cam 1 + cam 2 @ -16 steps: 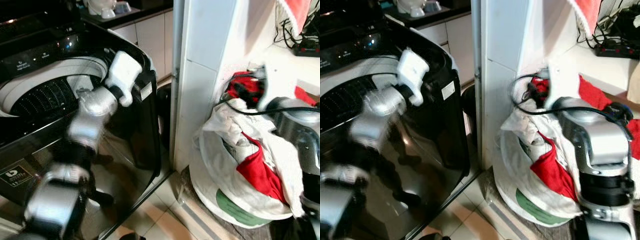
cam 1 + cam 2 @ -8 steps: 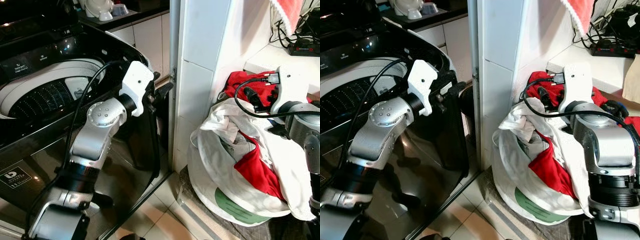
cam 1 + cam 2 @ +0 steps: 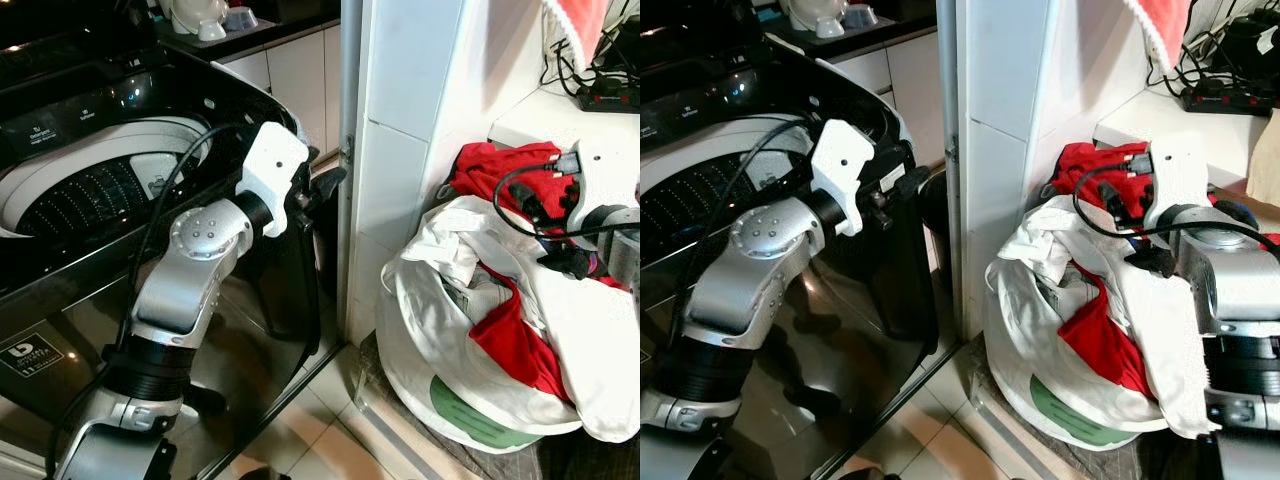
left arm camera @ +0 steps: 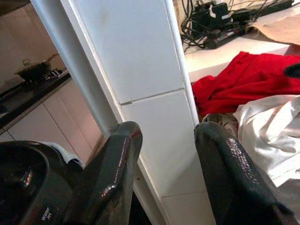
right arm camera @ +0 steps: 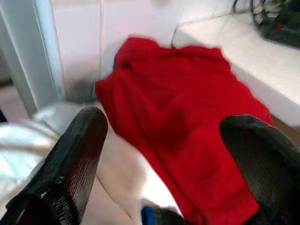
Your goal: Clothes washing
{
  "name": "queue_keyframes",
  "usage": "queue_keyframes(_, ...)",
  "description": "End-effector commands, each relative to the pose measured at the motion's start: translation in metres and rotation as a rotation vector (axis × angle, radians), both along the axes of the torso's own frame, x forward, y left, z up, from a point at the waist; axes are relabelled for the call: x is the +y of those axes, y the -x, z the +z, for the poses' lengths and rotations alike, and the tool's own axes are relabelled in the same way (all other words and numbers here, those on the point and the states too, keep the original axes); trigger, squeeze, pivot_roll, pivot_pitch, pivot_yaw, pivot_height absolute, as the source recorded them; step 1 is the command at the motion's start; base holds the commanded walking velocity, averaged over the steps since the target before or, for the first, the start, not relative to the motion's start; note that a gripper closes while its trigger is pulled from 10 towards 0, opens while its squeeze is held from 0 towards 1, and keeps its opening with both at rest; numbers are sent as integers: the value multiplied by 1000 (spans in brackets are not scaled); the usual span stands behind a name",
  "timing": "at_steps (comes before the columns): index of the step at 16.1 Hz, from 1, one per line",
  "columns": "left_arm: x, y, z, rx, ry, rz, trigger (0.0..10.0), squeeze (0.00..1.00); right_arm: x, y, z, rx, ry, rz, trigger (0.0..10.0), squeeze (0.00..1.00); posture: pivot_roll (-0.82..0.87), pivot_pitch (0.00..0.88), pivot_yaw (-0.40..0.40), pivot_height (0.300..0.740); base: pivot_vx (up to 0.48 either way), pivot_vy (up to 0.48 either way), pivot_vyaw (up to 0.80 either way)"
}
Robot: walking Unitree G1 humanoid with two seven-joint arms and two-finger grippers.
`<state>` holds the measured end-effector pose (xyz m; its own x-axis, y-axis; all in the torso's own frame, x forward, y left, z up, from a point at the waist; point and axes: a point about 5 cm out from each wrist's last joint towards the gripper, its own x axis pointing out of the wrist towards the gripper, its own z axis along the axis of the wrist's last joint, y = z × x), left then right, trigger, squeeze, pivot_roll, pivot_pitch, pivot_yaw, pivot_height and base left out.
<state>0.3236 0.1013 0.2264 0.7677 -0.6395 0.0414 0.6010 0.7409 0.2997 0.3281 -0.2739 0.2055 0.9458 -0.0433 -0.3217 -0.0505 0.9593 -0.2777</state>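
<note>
White tiled wall [image 3: 400,160] divides the frame: a black top-loading washing machine [image 3: 90,190] with its drum open fills the left, a white laundry basket [image 3: 470,400] heaped with white and red clothes [image 3: 515,345] sits lower right. Left hand [image 4: 164,173], fingers apart, hovers at centre beside the machine's corner. Right hand [image 5: 164,178], fingers wide apart, hangs over a red garment [image 5: 187,122] at right.
</note>
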Motion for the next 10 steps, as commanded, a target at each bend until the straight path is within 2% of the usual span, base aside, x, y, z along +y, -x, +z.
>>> queue_keyframes(1, 2, 3, 1, -6, -25, 1, 10000, 0, -2, -5, 4, -5, 24, 15, 10000, 1000, -94, 0, 61, 740, 0, 0, 0)
queue_keyframes(4, 5, 10, 4, -4, -23, -7, 10000, 0, -17, -9, -3, 51, 71, -31, 10000, 1000, -91, 0, 65, 740, 0, 0, 0)
queue_keyframes(5, 4, 14, 4, 3, -28, -29, 10000, 0, -22, -9, -6, 70, 118, -52, 10000, 1000, -87, 0, 63, 740, 0, 0, 0)
queue_keyframes(7, 2, 17, 2, 15, -31, -48, 10000, 0, -25, -12, -11, 78, 141, -50, 10000, 1000, -83, 0, 62, 740, 0, 0, 0)
queue_keyframes(10, -2, 25, 1, 24, -51, -101, 10000, 0, -39, -8, -22, 171, 245, -135, 10000, 1000, -70, 0, 49, 740, 0, 0, 0)
